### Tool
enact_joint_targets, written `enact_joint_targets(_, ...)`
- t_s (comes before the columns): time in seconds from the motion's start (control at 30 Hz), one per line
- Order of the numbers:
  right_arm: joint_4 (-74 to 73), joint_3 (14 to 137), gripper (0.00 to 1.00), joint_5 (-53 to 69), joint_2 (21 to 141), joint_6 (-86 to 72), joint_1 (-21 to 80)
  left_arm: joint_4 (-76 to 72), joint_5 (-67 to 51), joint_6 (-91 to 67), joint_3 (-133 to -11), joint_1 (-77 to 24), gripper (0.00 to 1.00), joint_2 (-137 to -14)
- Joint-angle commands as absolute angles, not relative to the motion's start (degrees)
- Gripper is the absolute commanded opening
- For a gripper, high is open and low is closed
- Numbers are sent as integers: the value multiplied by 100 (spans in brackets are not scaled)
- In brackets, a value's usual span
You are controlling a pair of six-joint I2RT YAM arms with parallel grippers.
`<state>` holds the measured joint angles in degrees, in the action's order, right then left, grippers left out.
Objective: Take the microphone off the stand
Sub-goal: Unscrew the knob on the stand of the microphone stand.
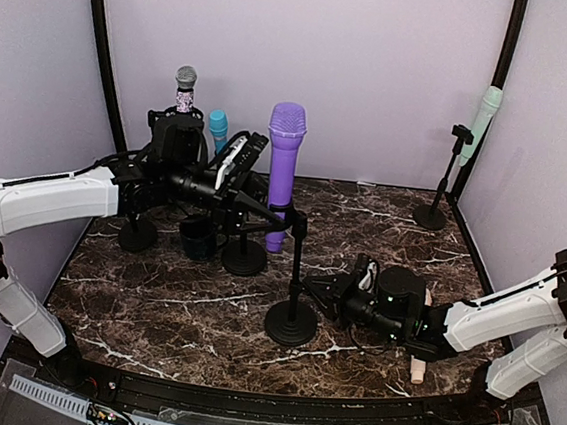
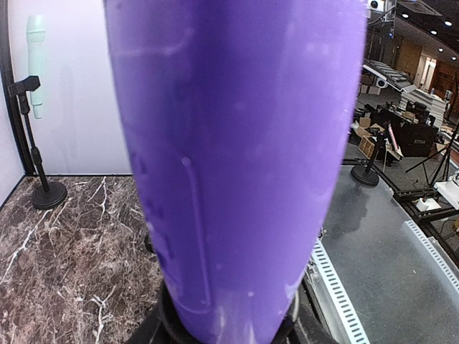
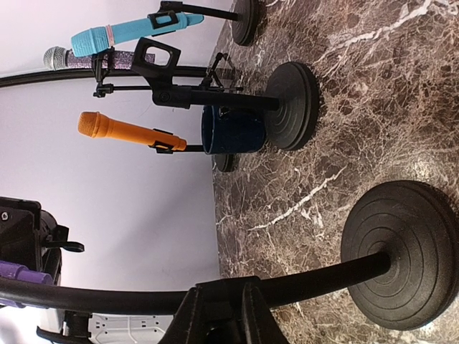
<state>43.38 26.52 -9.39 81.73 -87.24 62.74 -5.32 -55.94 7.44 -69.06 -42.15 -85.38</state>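
The purple microphone (image 1: 285,157) stands upright in the clip of a black stand (image 1: 298,274) with a round base (image 1: 290,324) at mid-table. My left gripper (image 1: 267,211) reaches in from the left and is shut on the microphone's lower body. In the left wrist view the purple microphone (image 2: 237,143) fills the frame, with the jaws dark on either side at the bottom. My right gripper (image 1: 319,294) comes in low from the right and is shut on the stand's pole (image 3: 344,271), just above the base (image 3: 401,254).
Behind the left arm stand other microphones: a glittery one with a silver (image 1: 186,78) head and a cyan (image 1: 217,126) one, with a dark cup (image 1: 199,237) and stand bases (image 1: 245,257). A mint microphone (image 1: 487,112) sits on a stand at back right. An orange microphone (image 3: 118,130) shows in the right wrist view.
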Motion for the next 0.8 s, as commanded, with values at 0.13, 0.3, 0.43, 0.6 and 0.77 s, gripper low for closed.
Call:
enact_joint_targets(0.13, 4849, 2615, 6, -1206, 7956, -8379, 6357, 188, -5539, 766, -6687, -4178, 0, -8643)
enact_joint_targets(0.3, 5072, 2554, 2, -1310, 7886, -7752, 6434, 190, -5542, 765, -6697, -4180, 0, -8670)
enact_joint_targets(0.43, 4933, 2583, 0, -1495, 7739, -6925, 6569, 188, -5542, 774, -6697, -4176, 0, -8709)
enact_joint_targets(0.6, 4877, 2531, 0, -1638, 7591, -6033, 6680, 183, -5554, 782, -6685, -4183, 0, -8734)
enact_joint_targets(0.77, 4736, 2632, 0, -1536, 7624, -4995, 6781, 188, -5568, 799, -6690, -4178, 0, -8760)
